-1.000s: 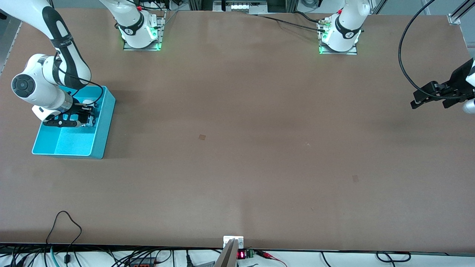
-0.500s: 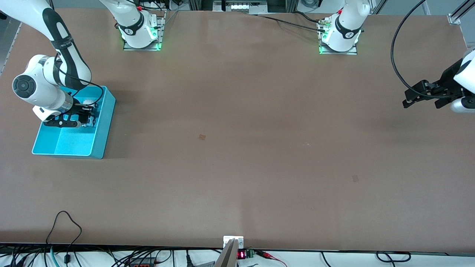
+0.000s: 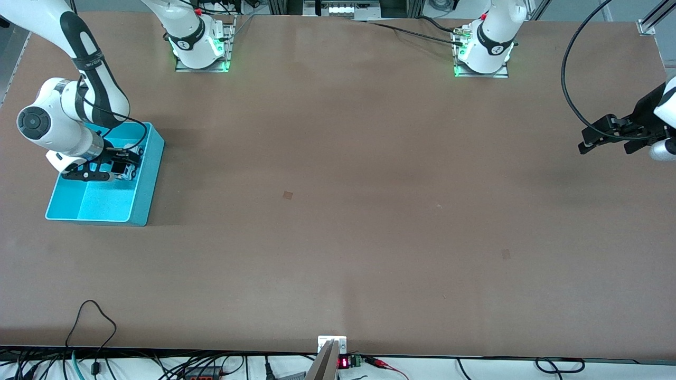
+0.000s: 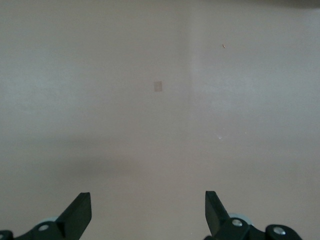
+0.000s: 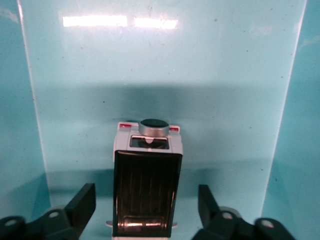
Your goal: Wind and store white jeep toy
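The white jeep toy (image 5: 147, 187) lies on the floor of the teal bin (image 3: 145, 184), in the part of the bin farther from the front camera. It is a small boxy body in white with a ribbed black roof panel, a dark window, a round dark spare wheel with a silver rim at one end and red lamps at that end's corners. The right tool (image 5: 147, 207) hangs low inside the bin, its fingers (image 5: 82, 202) apart on either side of the toy and clear of its flanks. The bin stands at the right arm's end of the tabletop (image 3: 338, 211). The left tool (image 4: 148, 215) waits with fingers spread wide over the bare tabletop at the left arm's end.
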You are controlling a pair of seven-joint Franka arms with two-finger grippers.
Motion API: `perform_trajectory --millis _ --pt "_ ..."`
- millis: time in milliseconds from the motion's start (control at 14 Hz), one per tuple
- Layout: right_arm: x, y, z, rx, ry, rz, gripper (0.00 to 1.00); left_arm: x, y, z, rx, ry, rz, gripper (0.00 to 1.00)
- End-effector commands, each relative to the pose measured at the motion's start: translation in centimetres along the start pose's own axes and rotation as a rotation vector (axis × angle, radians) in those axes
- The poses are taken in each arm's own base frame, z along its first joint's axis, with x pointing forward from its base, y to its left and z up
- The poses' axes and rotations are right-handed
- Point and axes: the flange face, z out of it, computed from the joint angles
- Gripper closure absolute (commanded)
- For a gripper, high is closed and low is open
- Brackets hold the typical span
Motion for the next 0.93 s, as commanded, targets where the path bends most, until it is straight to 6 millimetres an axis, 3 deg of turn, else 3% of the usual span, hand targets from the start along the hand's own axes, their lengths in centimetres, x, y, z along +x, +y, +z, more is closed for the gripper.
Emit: perform_trajectory --millis 0,357,500,857 --pt "0.2 0.4 -0.5 -0.002 0.020 -0.015 0.00 -0.3 -0.1 -0.8 -0.015 -0.003 -0.001 0.00" --pt "0.5 0.4 -3.8 -0.012 0.075 -0.004 0.00 -0.4 0.4 -0.8 -0.012 -0.013 -0.011 0.00" --pt "0.5 0.4 -6.1 -0.019 0.112 -0.010 0.00 -0.4 0.5 -0.7 -0.012 -0.015 -0.028 0.00" --pt "1.3 -1.4 -14.8 -0.030 0.122 -0.040 0.00 -0.5 0.7 -0.7 -0.008 -0.015 -0.009 0.00"
